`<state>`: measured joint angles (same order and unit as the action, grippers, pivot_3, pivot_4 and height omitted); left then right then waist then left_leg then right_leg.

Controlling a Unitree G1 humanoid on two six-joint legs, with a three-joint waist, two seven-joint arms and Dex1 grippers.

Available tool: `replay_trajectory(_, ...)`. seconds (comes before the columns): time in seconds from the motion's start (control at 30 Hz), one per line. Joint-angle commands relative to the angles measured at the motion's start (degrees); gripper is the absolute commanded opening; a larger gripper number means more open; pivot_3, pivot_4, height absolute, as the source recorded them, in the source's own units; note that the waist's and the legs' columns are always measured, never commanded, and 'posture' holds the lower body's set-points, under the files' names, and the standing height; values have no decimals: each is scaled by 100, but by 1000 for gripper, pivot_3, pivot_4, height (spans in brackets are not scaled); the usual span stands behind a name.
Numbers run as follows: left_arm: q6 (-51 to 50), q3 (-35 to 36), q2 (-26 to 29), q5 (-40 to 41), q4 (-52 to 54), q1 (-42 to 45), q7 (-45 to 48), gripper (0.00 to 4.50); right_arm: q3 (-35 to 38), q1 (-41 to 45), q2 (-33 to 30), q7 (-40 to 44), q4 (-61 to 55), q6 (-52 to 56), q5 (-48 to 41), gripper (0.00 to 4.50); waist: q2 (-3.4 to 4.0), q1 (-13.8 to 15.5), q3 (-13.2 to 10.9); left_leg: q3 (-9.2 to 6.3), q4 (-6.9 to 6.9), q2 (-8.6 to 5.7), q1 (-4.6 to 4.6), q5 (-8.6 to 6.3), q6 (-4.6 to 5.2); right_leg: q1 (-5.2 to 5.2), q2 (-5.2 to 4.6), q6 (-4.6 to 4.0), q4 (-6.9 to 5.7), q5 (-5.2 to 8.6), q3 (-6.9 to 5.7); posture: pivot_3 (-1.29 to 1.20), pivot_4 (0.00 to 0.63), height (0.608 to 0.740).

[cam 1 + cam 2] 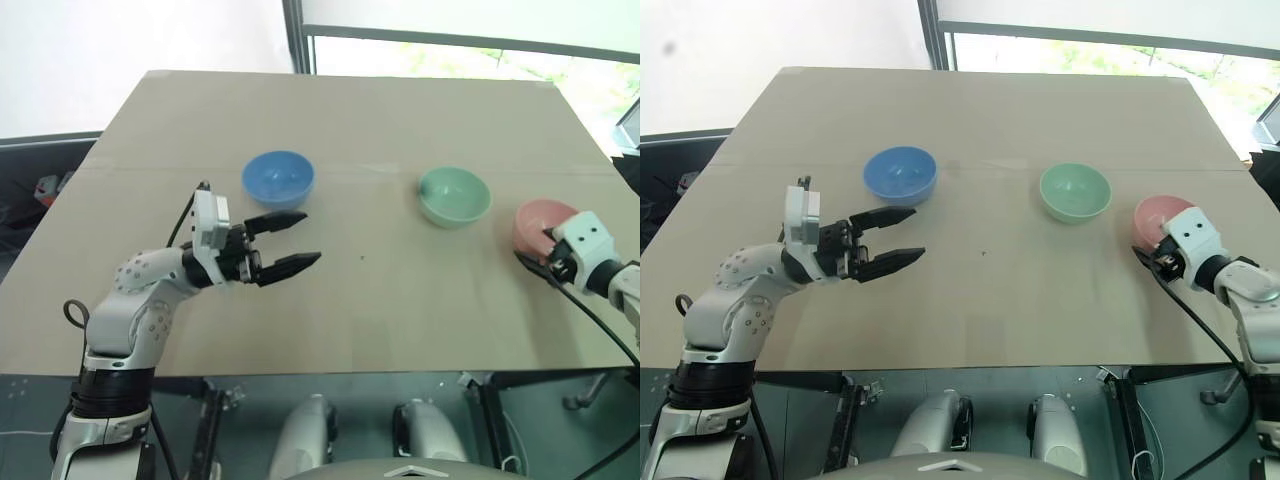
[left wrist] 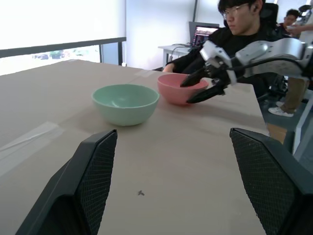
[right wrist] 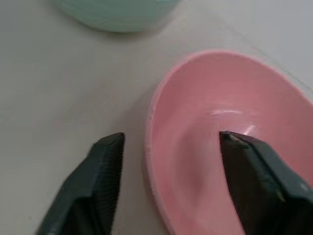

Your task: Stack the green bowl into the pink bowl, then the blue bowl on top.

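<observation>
My right gripper (image 3: 168,142) straddles the pink bowl (image 1: 540,225) rim at the table's (image 1: 350,120) 3 o'clock, half-open, not clamped. Left gripper (image 1: 295,240) wide, empty. The bowl looks light, rigid, slippery; I'd pinch the rim.

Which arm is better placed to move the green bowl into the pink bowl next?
Probably the right. The right gripper already straddles the pink bowl rim, jaws open, next to the green bowl. The left gripper hangs open near the blue bowl, farther off.
</observation>
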<state>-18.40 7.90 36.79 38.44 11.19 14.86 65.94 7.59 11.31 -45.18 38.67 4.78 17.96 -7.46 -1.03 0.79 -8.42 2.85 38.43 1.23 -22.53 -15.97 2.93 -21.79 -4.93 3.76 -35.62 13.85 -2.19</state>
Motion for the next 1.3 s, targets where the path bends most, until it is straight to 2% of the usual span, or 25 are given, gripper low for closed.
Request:
replay_trajectory(0.03,42,47,28,81,292,-32,40,3918,-22,293,-36,23,263,-231,127,1679,1,3,0,0,1,-1,-1,0,0,0,-1,0,0,0,0,0,150,740)
replay_trajectory(0.17,35,88,-26,90,392,-153,-79,3918,-49,379,-71,111,320,-307,151,102,1,0,0,0,2,0,-2,0,0,1,-1,1,0,0,0,0,150,740)
replay_trajectory(0.2,47,96,-37,79,406,-190,-103,3918,-23,368,-78,118,264,-302,148,13,1,-1,0,-1,2,0,-2,0,0,1,-1,1,0,0,-1,0,150,740)
replay_trajectory(0.3,50,140,-70,56,426,-251,-239,3918,171,252,-87,169,-197,-109,-36,13,3,0,-2,-1,1,2,-2,0,0,0,-1,1,-1,0,-1,0,150,740)
replay_trajectory(0.4,186,290,-79,-40,215,-427,-329,3918,333,-361,-177,875,-2031,630,-1164,13,5,6,-3,-4,0,3,-6,0,0,-3,-1,1,0,0,-3,0,150,740)
replay_trajectory(0.47,313,338,-84,-126,59,-548,-301,3918,113,-630,-176,1115,-3220,1184,-1851,13,8,-6,-4,-10,-5,8,-11,0,-1,-6,0,0,-1,0,-8,0,150,740)
replay_trajectory(0.57,434,287,-101,-200,-41,-602,-243,3918,-537,-551,38,1033,-3967,1442,-1971,13,1,-20,-1,-10,-2,10,-11,0,0,-6,0,1,2,-1,-9,0,150,740)
replay_trajectory(0.63,515,222,-95,-272,-142,-578,-186,3918,-1335,-211,389,881,-4057,1396,-1645,13,-14,-19,7,-10,3,8,-6,-2,2,-3,-3,1,1,-1,-9,0,150,740)
replay_trajectory(0.73,579,158,-75,-360,-245,-495,-103,3918,-2206,356,896,742,-3501,1098,-987,13,-14,5,7,-11,8,5,-3,-1,2,-4,-3,-15,-5,7,-8,0,150,740)
replay_trajectory(0.87,583,106,-80,-391,-299,-380,-74,3918,-2860,1102,1366,812,-2344,759,-394,13,-17,6,7,-13,14,-3,-5,-1,1,-7,-4,-7,-12,2,-10,0,150,740)
replay_trajectory(0.93,564,97,-79,-384,-292,-360,-74,3918,-2936,1314,1534,848,-1917,623,-275,755,-17,7,7,-13,14,-4,-12,0,0,-9,-3,-2,-13,-1,-11,0,150,740)
replay_trajectory(0.97,561,94,-77,-383,-285,-360,-63,3918,-2944,1389,1597,897,-1741,576,-259,960,-17,2,7,-13,14,-4,-13,0,0,-11,-2,-2,-12,0,-12,0,150,740)
replay_trajectory(1.07,541,101,-82,-375,-265,-375,-66,3918,-2907,1476,1641,1013,-1600,361,-165,2393,-15,-1,6,-12,-1,-2,-26,0,0,-19,1,-1,-15,-1,-17,0,150,740)
replay_trajectory(1.2,545,122,-117,-368,-210,-456,-123,3918,-2193,1370,1523,1042,-2102,532,-657,3945,-13,-2,4,-11,-3,-1,-31,0,-1,-23,1,0,-15,-1,-19,0,150,740)
replay_trajectory(1.3,539,138,-144,-342,-137,-533,-175,3918,-1404,1264,1137,1200,-2394,703,-1160,3945,-8,12,0,-11,5,-2,-31,0,-1,-20,-3,1,-12,-1,-19,0,150,740)
